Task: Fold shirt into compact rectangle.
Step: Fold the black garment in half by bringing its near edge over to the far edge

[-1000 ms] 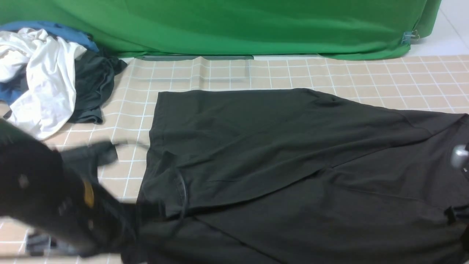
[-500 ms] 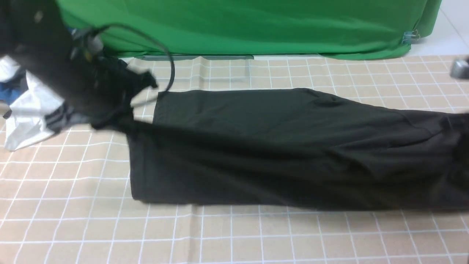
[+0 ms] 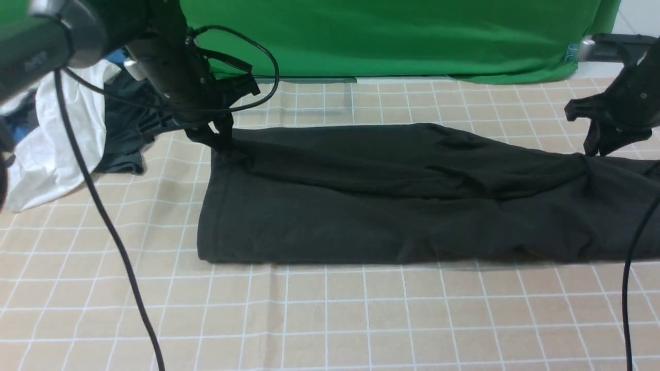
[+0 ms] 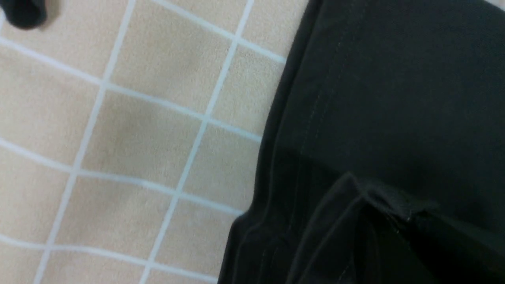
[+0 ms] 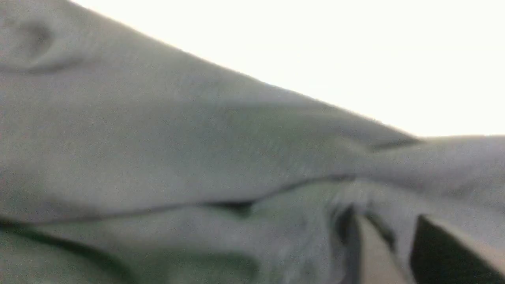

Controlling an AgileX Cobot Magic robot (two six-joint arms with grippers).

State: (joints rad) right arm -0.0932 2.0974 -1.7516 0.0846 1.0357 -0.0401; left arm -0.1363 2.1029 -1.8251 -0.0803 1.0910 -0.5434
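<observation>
Black shirt (image 3: 392,206) lies doubled lengthwise across the checked cloth (image 3: 330,319), its far-left corner pinched in the left gripper (image 3: 220,141), while the right gripper (image 3: 593,149), its grip lost in blur, meets the far edge; the right should let go and move left along the cloth while the left stays put.

Beige grid tablecloth (image 3: 330,319), folded black shirt (image 3: 361,206) across it, clothes pile (image 3: 51,149) far left
</observation>
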